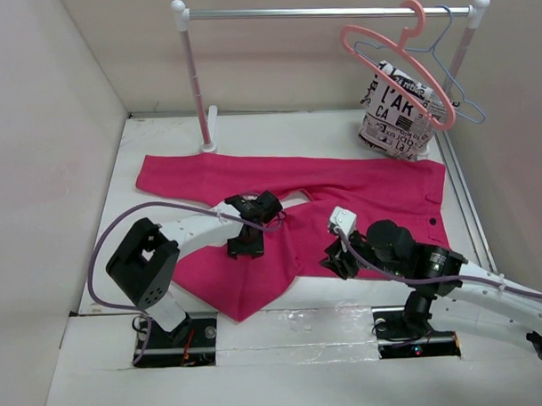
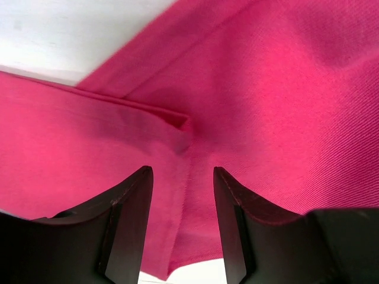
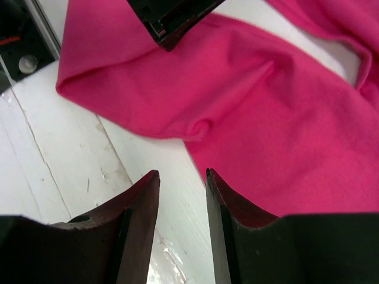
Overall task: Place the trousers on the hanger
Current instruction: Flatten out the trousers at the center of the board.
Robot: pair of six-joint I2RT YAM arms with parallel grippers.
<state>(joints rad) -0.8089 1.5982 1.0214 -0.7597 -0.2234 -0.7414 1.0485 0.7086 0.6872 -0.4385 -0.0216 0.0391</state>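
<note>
Over the tabletop, left claw is down at the partly folded trousers and right claw hangs above them; next, grasp them for the hanger.

Wire hanger and white bag seemingly crowd the hanger.

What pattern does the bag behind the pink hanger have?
The bag is white with black lettering; the top external view shows it best.

Seen from above, the left arm covers part of the trousers. The right arm runs off the right edge. The hanger partly hides the white bag, so its lettering is only partly readable.
</note>
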